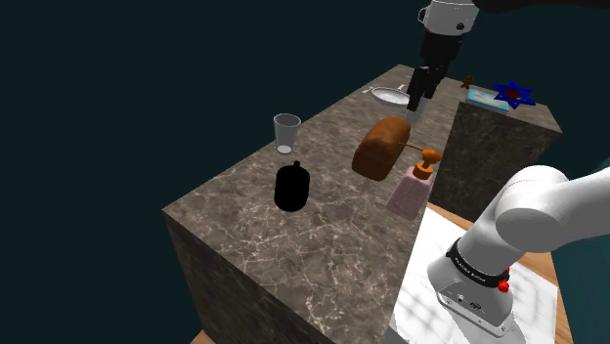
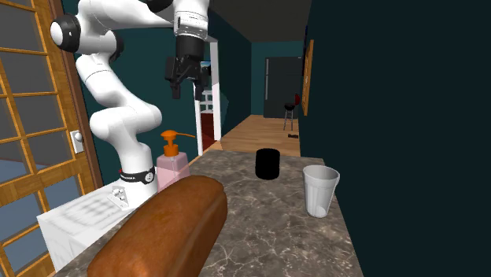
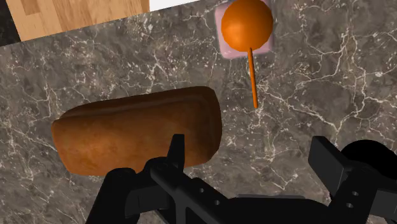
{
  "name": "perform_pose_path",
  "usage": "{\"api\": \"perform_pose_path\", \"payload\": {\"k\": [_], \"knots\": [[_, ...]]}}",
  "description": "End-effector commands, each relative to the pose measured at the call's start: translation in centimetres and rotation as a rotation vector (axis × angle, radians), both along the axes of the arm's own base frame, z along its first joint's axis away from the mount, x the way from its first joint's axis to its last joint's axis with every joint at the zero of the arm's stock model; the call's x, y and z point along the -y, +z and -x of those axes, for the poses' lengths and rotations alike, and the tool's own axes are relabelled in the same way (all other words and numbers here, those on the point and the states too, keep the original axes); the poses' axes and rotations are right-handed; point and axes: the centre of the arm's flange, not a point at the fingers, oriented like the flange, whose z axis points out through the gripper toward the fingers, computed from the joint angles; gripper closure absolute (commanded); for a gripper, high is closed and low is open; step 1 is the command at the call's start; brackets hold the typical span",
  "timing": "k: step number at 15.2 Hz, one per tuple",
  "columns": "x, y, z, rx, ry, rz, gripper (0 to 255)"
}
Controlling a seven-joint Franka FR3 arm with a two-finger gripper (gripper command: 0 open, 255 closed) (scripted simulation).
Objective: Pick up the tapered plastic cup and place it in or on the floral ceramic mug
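Claw (image 1: 417,101) released, empty, high over bread loaf (image 3: 137,130) | cup (image 1: 286,132) upright near black mug (image 1: 292,188), not touching

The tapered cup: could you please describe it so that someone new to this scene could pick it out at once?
Start at the dark marble counter and follow its edge on the shoulder view's left. There, beyond the black mug, stands the cup, upright. It alone is pale and narrows toward its base, while the mug beside it is black and squat.
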Motion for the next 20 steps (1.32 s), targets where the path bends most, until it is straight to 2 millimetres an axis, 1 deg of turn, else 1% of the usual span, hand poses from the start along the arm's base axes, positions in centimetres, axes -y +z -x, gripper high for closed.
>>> {"api": "perform_pose_path", "payload": {"k": [1, 20], "knots": [[0.0, 0.0, 0.0, 0.0, 0.0, 0.0, 0], [-8.1, -10.5, -21.1, 0.02, -0.033, 0.009, 0]]}}
